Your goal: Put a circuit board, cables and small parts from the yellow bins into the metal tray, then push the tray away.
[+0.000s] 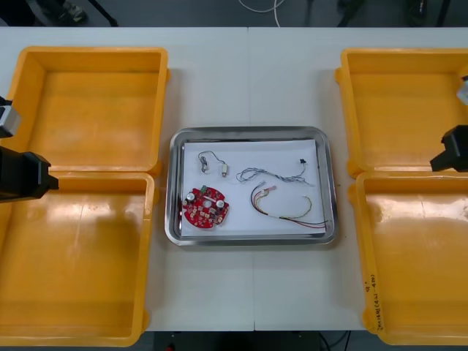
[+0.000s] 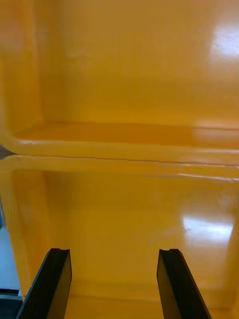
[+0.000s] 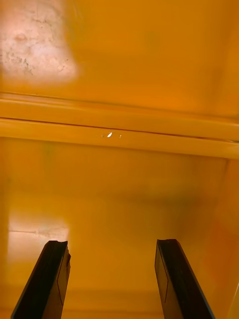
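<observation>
Front view, loaded metal tray (image 1: 248,132), left pincer (image 3: 112,243), right pincer (image 2: 114,250) spread over bins (image 1: 88,110)

Four yellow bins (image 1: 88,110) were smooth, glossy plastic, their floors throwing back pale patches of light. The metal tray (image 1: 248,239) had a polished, mirror-bright rim; its inside looked white and matt, like paper. The round red circuit board (image 1: 205,208) had a dull face studded with small shiny bits. The table (image 1: 248,80) was pale, smooth and matt. The fingers (image 3: 50,279) of the left gripper (image 3: 112,244) and the right gripper (image 2: 114,251) were black with a faint sheen.
</observation>
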Controlling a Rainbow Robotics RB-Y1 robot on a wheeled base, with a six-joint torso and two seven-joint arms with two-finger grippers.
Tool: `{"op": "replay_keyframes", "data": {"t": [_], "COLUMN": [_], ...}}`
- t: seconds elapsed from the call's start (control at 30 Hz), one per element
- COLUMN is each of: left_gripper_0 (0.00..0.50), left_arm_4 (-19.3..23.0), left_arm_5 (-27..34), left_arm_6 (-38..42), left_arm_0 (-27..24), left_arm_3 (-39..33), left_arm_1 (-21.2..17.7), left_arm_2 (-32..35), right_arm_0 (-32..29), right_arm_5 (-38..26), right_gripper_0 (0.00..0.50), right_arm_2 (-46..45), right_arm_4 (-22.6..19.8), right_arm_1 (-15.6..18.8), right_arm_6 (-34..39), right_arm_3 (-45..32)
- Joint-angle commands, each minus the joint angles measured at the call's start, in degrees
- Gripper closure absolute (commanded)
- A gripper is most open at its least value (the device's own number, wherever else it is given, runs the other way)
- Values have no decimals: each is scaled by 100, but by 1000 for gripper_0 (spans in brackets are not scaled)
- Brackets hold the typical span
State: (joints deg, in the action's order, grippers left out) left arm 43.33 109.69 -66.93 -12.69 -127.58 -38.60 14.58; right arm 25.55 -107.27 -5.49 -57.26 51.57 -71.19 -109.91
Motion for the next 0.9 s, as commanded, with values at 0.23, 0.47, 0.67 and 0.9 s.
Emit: {"op": "replay_keyframes", "data": {"t": [0.23, 0.47, 0.67, 0.9], "left_gripper_0": [0, 0, 0, 0], "left_arm_4": [413, 588, 597, 597], "left_arm_5": [31, 31, 31, 31], "left_arm_6": [-857, -954, -998, -998], "left_arm_0": [188, 249, 285, 285], "left_arm_3": [-232, -232, -232, -232], "left_arm_1": [-605, -649, -649, -649], "left_arm_2": [291, 414, 441, 441], "right_arm_0": [1400, 1927, 2323, 2639], "right_arm_5": [48, 224, 320, 611], "right_gripper_0": [0, 0, 0, 0], "right_arm_2": [1366, 2105, 2764, 3616], "right_arm_4": [-198, -225, -189, 39], "right_arm_1": [-191, -639, -1043, -1412], "right_arm_6": [-150, -238, -343, -554], "right_arm_3": [-180, -268, -303, -488]}}
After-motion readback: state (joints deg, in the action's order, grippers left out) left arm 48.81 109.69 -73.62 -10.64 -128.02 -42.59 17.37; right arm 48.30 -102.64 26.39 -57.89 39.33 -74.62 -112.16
